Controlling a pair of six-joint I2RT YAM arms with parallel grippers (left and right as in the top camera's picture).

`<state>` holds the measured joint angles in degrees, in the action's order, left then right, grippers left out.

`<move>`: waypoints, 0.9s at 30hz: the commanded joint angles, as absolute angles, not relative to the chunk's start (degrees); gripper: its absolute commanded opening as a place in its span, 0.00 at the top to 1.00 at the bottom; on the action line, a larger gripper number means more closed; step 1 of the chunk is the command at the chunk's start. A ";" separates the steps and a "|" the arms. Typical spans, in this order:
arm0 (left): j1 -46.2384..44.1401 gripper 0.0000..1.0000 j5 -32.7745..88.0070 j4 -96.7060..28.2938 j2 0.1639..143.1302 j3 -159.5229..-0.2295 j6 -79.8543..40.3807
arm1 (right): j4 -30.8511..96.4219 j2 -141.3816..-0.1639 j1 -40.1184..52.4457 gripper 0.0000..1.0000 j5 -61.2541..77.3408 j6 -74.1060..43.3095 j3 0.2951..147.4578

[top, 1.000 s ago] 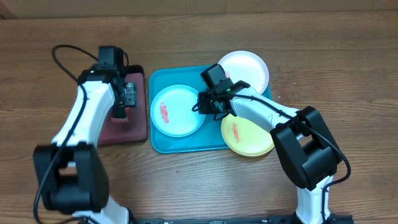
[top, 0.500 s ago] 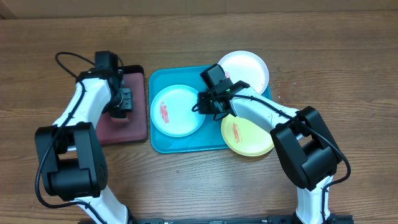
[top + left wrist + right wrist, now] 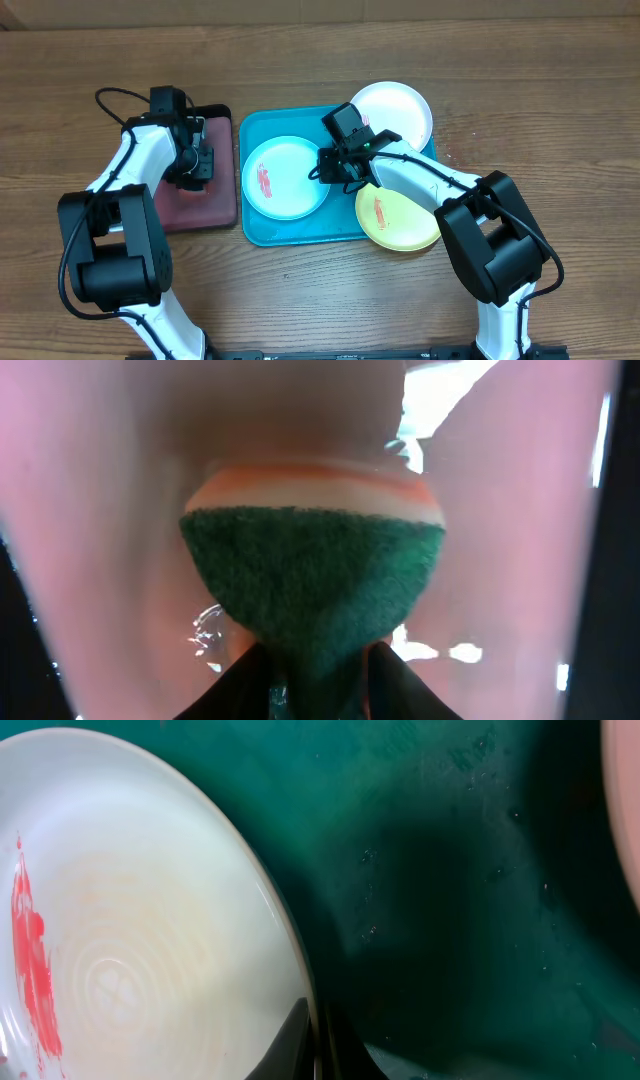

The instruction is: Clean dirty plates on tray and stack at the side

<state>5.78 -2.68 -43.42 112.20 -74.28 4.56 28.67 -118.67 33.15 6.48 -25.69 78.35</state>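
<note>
Smears (image 3: pixel 379 209) of orange-red mark the yellow plate (image 3: pixel 405 225), the one nearest the robot's base. It lies at 5 o'clock from the right hand (image 3: pixel 331 172) and overhangs the near right corner of the blue tray (image 3: pixel 300 230) onto the worktop (image 3: pixel 300 300).

Next out, the light blue plate (image 3: pixel 290 175) lies flat in the tray's left half, at 9 o'clock from the right hand. A red smear (image 3: pixel 264 180) sits toward its own 9 o'clock side. The right hand is clamped on this plate's 3 o'clock rim. In the right wrist view the rim runs in between the two dark fingertips (image 3: pixel 285 1045), with dark tray floor to the right.

At 9 o'clock from the blue tray, well apart from all three plates, the left hand (image 3: pixel 196 165) hangs over the pink tray (image 3: pixel 215 205). It is closing on a sponge (image 3: pixel 312 575), whose green scouring face is toward the wrist camera with an orange layer behind. Whether the sponge touches the wet pink floor I cannot tell.

Farthest out, the white plate (image 3: pixel 400 108) lies at 1 o'clock from the right hand, over the tray's far right corner.
</note>
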 commanded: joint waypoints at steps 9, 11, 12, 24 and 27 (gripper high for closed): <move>5.61 0.96 -5.96 -46.63 112.38 -76.18 1.06 | 28.80 -119.66 33.39 0.96 3.90 -25.96 78.70; 5.58 0.96 -5.89 -49.17 112.07 -78.37 -0.25 | 28.88 -119.66 33.39 0.96 3.92 -25.98 78.70; 5.56 0.96 -5.39 -51.81 111.83 -80.64 -1.10 | 29.02 -119.66 33.36 0.96 4.10 -25.98 78.70; 5.45 0.96 2.59 -68.77 110.56 -96.55 -1.34 | 29.43 -119.66 32.93 0.96 7.84 -25.98 78.72; 5.45 0.96 2.04 -69.63 110.56 -96.44 -2.22 | 29.87 -119.66 32.77 0.96 7.84 -25.98 78.72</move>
<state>5.72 0.93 -68.88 111.90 -95.42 -0.54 29.17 -118.67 33.01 7.66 -25.71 78.37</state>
